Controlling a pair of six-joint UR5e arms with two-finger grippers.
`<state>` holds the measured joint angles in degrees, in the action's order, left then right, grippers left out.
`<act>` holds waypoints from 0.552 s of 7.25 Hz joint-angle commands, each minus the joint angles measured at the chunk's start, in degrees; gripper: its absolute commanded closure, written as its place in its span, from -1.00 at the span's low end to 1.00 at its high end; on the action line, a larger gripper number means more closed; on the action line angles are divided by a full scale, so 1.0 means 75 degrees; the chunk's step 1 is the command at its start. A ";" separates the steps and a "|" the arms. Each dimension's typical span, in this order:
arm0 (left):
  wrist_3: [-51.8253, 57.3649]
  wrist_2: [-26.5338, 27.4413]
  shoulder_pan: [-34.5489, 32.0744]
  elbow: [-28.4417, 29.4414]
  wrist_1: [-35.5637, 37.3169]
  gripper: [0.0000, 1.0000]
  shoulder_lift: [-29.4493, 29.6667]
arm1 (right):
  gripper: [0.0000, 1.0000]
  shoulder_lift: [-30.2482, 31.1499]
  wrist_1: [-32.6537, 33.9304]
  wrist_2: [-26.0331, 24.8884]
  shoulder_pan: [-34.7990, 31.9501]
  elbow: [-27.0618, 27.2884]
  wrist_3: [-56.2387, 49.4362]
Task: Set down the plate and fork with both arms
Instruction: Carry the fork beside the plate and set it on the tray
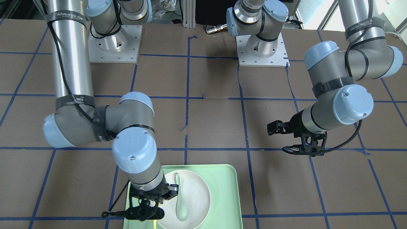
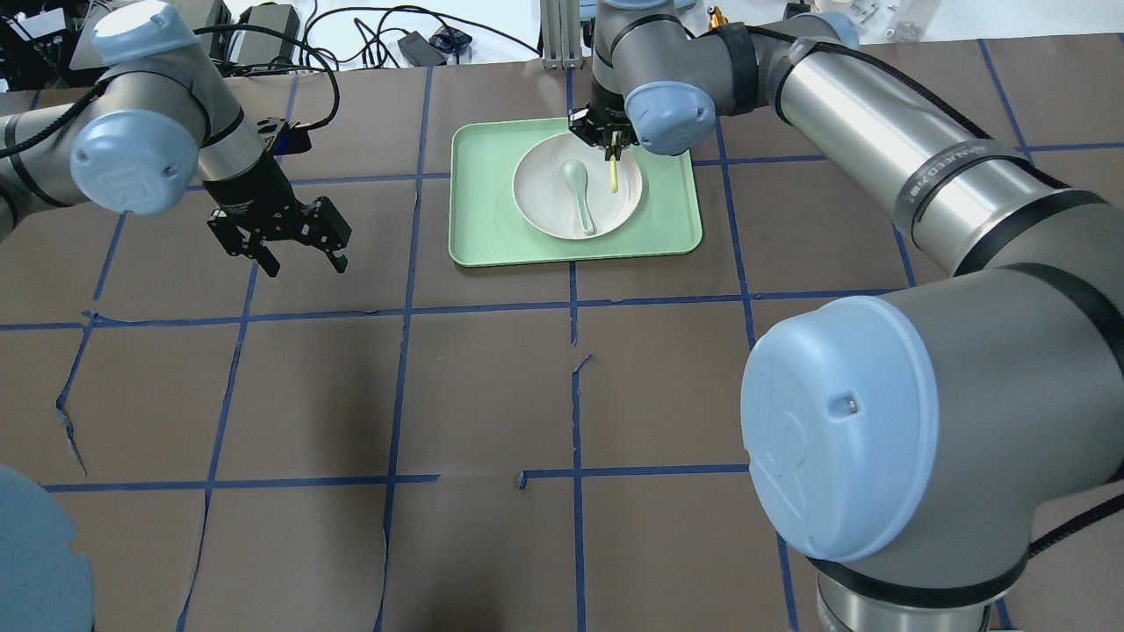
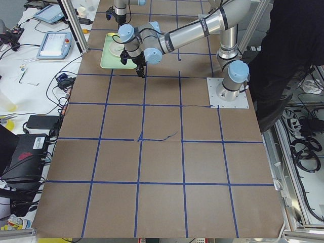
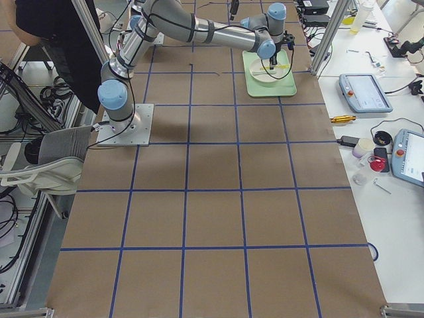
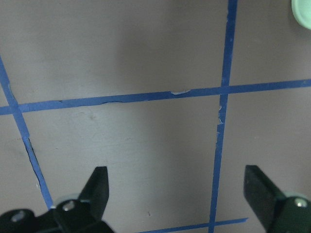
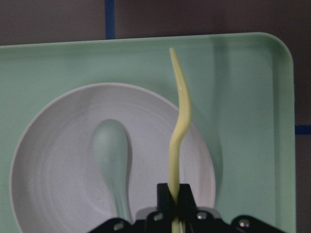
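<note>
The white plate (image 2: 544,206) lies in the mint-green tray (image 2: 492,237) at the far middle of the table. My right gripper (image 2: 606,145) is over the plate's far right rim, shut on one end of the yellow fork (image 2: 613,175). In the right wrist view the fork (image 6: 180,121) sticks out ahead of the shut gripper (image 6: 176,191) above the plate (image 6: 58,160), with its shadow on the tray (image 6: 243,97). My left gripper (image 2: 290,250) is open and empty above bare table, left of the tray; its fingers (image 5: 97,187) stand wide apart.
A pale grey-green spoon (image 2: 580,189) lies in the plate, beside the fork; it also shows in the right wrist view (image 6: 112,150). Brown paper with a blue tape grid (image 2: 571,298) covers the table. Cables and gear lie beyond the far edge.
</note>
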<state>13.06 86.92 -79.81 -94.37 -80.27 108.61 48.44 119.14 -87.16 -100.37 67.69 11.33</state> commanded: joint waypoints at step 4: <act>-0.0031 -0.0012 -0.0011 -0.0003 0.0004 -1.00 -0.0009 | 1.00 -0.0282 0.0064 0.1040 0.0960 0.0631 -0.1241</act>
<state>12.86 86.87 -79.88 -94.33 -80.25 108.55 47.02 119.53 -79.68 -93.36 71.87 2.72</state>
